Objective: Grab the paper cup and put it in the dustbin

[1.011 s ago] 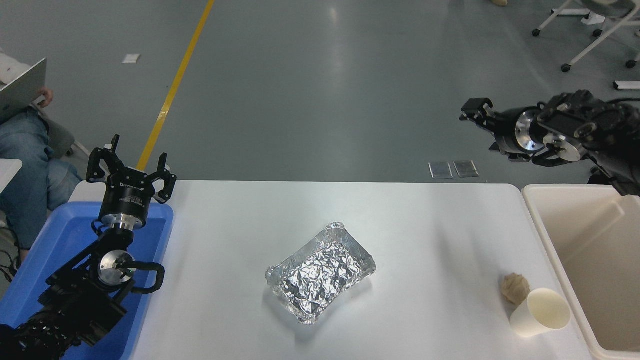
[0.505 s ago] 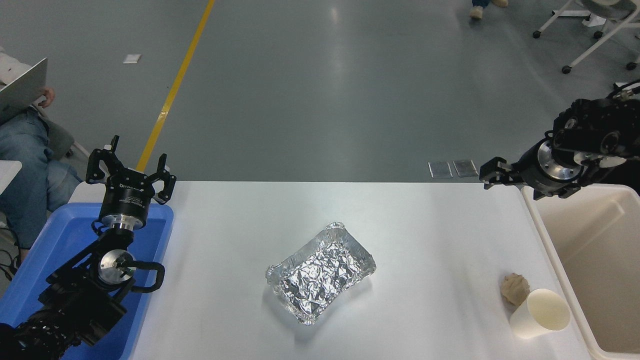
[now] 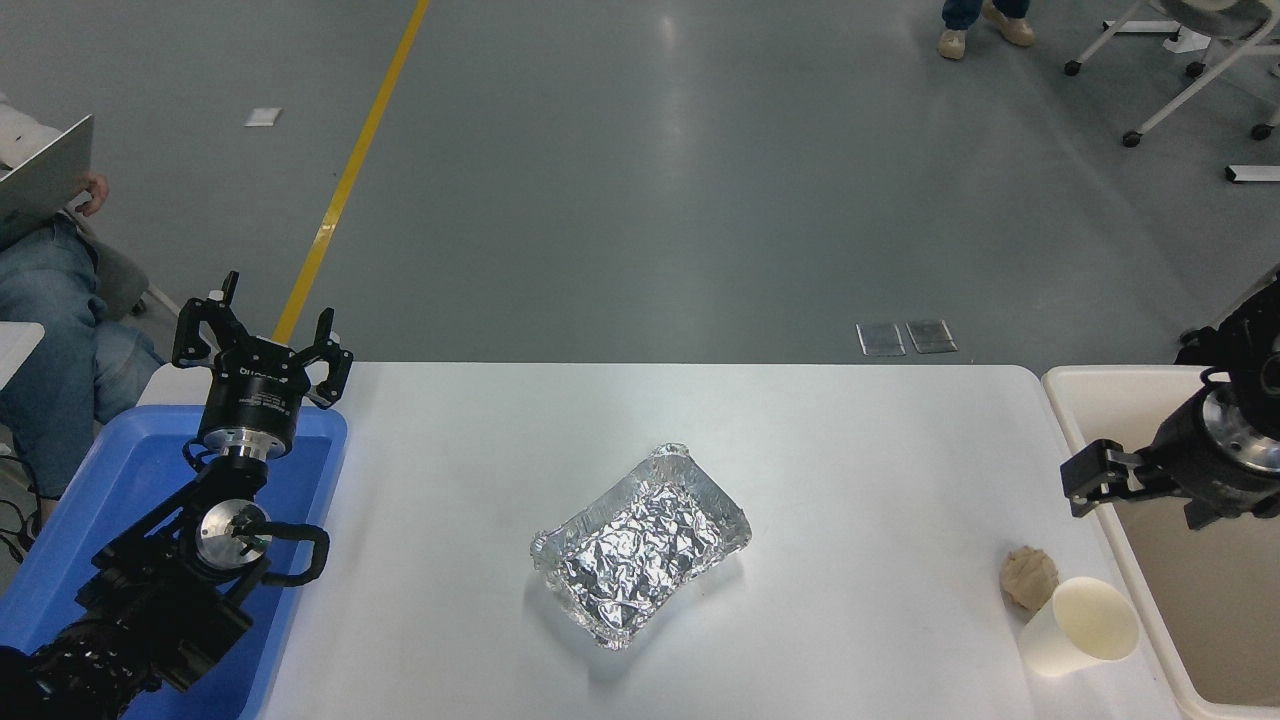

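Note:
The white paper cup (image 3: 1080, 628) stands upright near the table's front right corner, its cream inside facing up. The cream-beige dustbin (image 3: 1078, 381) stands just right of the table, beside the cup. My right gripper (image 3: 1088, 483) comes in from the right edge and hangs over the dustbin's left rim, beyond and above the cup, pointing left and not touching it. My left gripper (image 3: 262, 335) is parked at the lower left, open and empty.
A crumpled tan paper ball (image 3: 1028, 577) lies touching or nearly touching the cup's far side. A crinkled foil tray (image 3: 640, 545) sits mid-table. A blue tub (image 3: 110, 490) is under the left arm. A seated person (image 3: 45, 300) is at the far left.
My right arm has swung down and toward the camera, from high beyond the table's far right corner to just over the dustbin's left rim, closer to the cup. Nothing on the table moved.

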You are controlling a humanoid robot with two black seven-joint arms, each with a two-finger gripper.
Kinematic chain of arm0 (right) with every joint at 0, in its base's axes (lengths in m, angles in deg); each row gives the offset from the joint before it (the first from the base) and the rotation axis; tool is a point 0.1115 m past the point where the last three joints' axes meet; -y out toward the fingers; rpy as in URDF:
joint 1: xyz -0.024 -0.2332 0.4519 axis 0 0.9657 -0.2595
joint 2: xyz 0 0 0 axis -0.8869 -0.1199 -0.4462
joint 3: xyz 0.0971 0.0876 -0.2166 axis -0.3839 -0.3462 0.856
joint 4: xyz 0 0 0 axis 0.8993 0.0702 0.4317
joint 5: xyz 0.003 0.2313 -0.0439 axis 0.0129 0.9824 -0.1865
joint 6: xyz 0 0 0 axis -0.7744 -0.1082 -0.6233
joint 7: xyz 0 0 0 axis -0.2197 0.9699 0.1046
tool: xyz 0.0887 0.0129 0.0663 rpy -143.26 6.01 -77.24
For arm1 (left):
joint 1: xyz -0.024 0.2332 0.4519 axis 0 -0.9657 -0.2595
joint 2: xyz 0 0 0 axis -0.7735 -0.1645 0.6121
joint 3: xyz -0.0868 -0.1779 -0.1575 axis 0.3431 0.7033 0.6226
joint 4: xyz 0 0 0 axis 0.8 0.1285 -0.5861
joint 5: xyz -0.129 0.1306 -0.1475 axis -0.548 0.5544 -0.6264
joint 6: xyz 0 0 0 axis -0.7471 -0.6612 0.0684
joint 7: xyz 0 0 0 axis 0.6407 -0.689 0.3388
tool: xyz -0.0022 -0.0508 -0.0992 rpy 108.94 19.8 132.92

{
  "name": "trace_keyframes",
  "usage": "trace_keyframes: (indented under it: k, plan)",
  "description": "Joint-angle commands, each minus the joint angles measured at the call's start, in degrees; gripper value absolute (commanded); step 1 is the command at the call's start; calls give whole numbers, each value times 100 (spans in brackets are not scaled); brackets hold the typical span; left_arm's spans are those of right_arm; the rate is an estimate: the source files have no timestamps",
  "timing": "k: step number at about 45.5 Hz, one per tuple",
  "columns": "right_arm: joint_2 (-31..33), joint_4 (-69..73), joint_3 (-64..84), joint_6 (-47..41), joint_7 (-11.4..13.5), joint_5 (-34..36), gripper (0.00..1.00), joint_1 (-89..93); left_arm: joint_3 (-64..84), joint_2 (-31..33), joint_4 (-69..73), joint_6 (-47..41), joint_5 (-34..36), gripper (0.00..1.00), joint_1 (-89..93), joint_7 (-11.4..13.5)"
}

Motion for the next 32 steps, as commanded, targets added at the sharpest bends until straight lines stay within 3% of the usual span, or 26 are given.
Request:
trace_keyframes:
  k: [1,32]
  plan:
    - [453,163,-41,53,-2,-370,100,373,5,0,5,-4,1,99,0,0]
    - [541,-856,-1508,352,-2,-467,97,2315,-4,0,5,-4,1,99,0,0]
